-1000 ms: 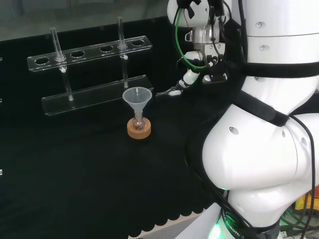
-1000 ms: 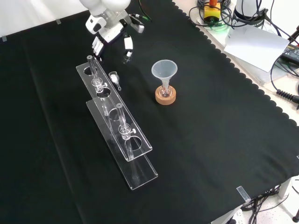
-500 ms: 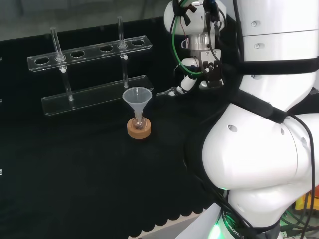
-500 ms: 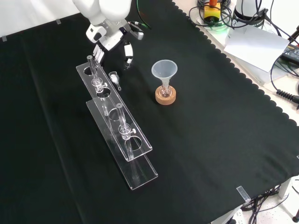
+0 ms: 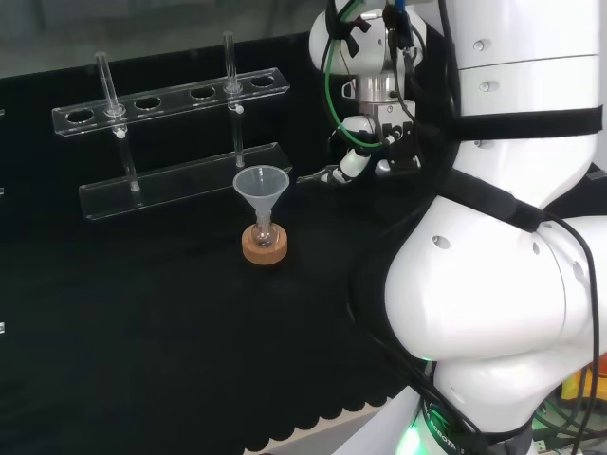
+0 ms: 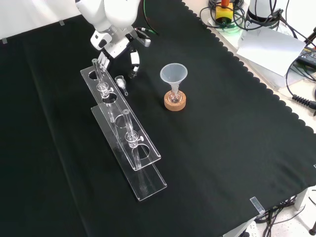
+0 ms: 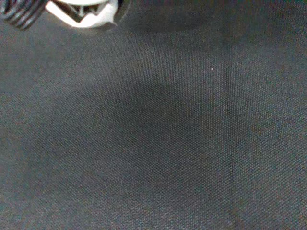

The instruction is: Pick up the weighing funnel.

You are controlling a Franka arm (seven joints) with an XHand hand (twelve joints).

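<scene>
weighing funnel (image 6: 120,83) plainest from the front, upper left of frame, flat on the black cloth (image 6: 222,128) just right of the top end of the clear tube rack (image 6: 126,136), a little below the hand (image 6: 114,42) and its spread fingers (image 6: 134,61). from the head view, hand at upper centre, low over the cloth, right of the big funnel (image 5: 260,185) on its cork ring (image 5: 265,249). fingers apart and relaxed, clasping nothing, not seen touching the weighing funnel.
</scene>
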